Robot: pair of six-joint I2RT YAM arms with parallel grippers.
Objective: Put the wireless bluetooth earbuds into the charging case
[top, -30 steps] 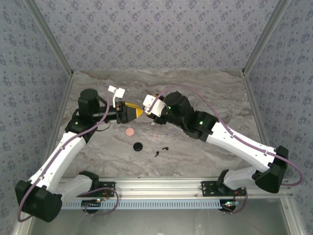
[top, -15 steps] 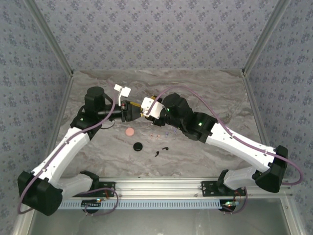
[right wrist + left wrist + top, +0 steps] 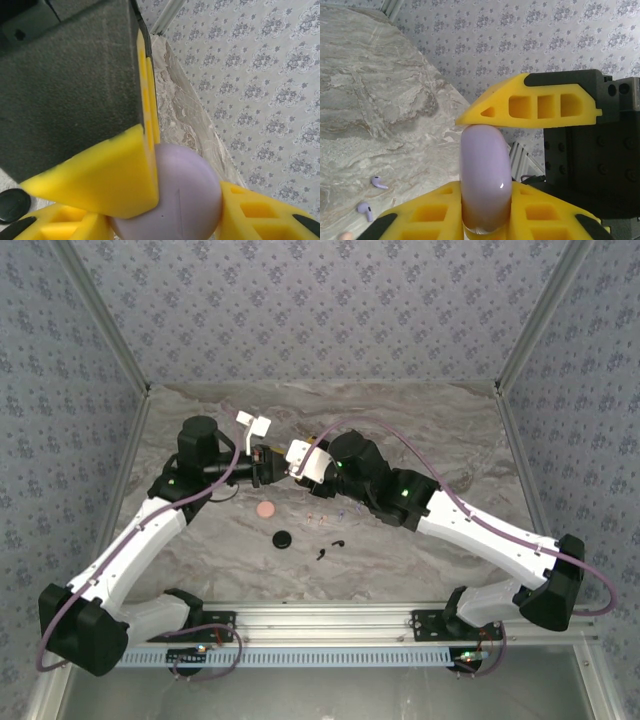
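Both my left claw [image 3: 485,205] and right claw [image 3: 167,215] are squeezing the glossy lilac rounded charging case [image 3: 485,160]; I'm risking squirting it out.

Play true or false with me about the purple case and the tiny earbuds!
1. The lilac case is lying on the table. False: yellow jaws hold it up off the table.
2. Two lilac earbuds lie on the table. True.
3. The black disc lies nearer the robot than the pink disc. True.
4. The black earbuds are inside the case. False: they lie loose on the table.
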